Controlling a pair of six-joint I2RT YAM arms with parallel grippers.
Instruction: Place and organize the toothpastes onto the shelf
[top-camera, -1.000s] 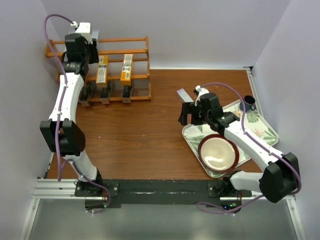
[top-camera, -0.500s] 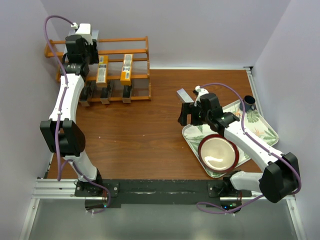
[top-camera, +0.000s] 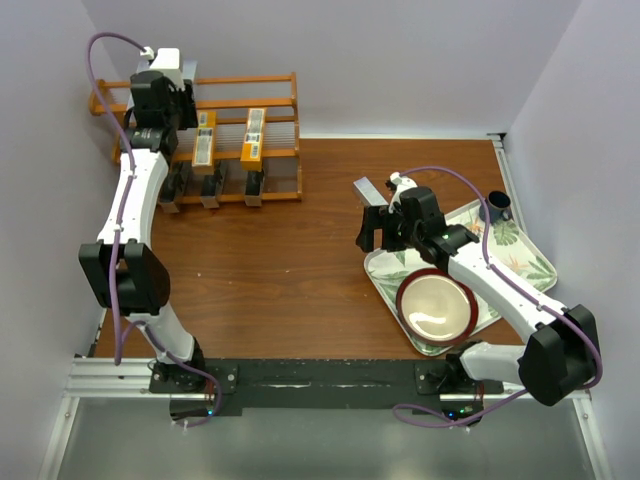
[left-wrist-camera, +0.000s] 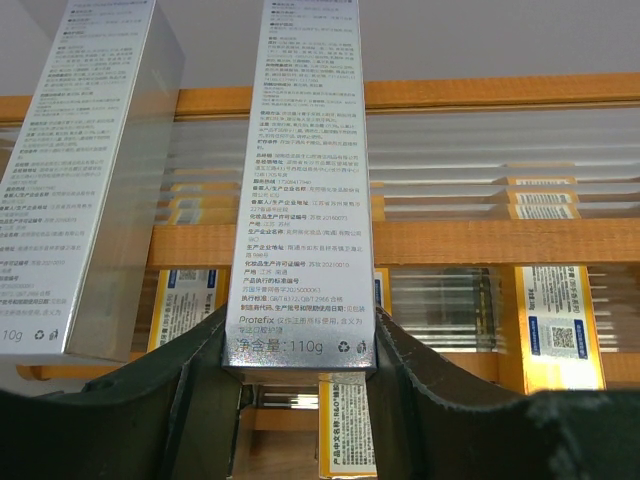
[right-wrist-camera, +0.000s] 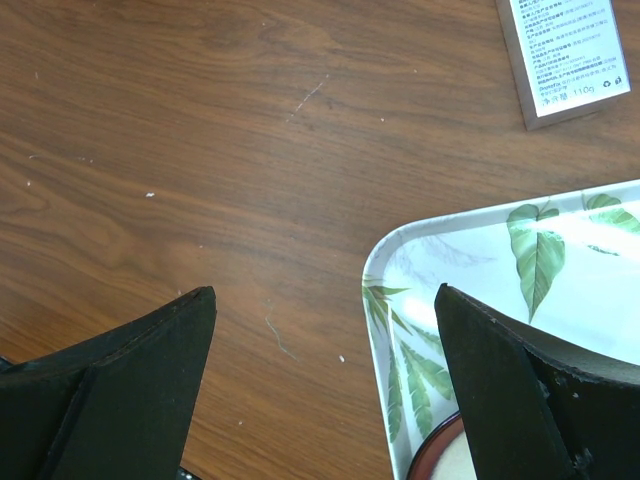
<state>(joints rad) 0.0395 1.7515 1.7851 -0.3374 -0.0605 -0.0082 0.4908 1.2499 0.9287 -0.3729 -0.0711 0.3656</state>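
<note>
Tabletop (top-camera: 280, 250) unchanged: at eleven o'clock left fingers (left-wrist-camera: 150, 400) still clamp a silver toothpaste (left-wrist-camera: 305, 200) at the shelf (left-wrist-camera: 450, 240), unreleased; right fingers (right-wrist-camera: 120, 370) wide.

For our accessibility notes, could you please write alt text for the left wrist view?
The left end effector grips a silver-grey rectangular toothpaste carton by its lower end, in front of an orange-brown wooden shelf. A second silver-grey carton shows at its left, and orange-and-white cartons sit on the rails behind.
</note>
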